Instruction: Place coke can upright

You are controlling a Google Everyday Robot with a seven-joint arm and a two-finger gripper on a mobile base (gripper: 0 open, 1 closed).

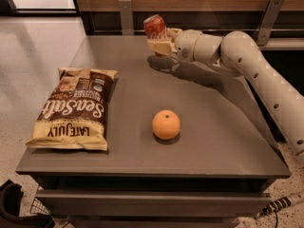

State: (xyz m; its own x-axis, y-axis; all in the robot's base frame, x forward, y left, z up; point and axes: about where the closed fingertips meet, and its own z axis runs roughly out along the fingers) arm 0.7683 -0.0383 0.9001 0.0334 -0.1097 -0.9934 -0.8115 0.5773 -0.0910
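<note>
Coke can point(154, 26): well beyond the orange point(166, 124), near the table's far edge, almost upright, silver top tipped slightly. Gripper point(161, 42) is clenched around the can's lower half. The base looks well clear of the table point(223, 141), with a shadow beneath.

Judgement: thin aluminium, light and smooth, and it dents if squeezed hard. A side grip on the body suits, leaving the bottom rim free to seat flat.

Chip bag point(73, 108) lies beside the orange, well apart from the can.
</note>
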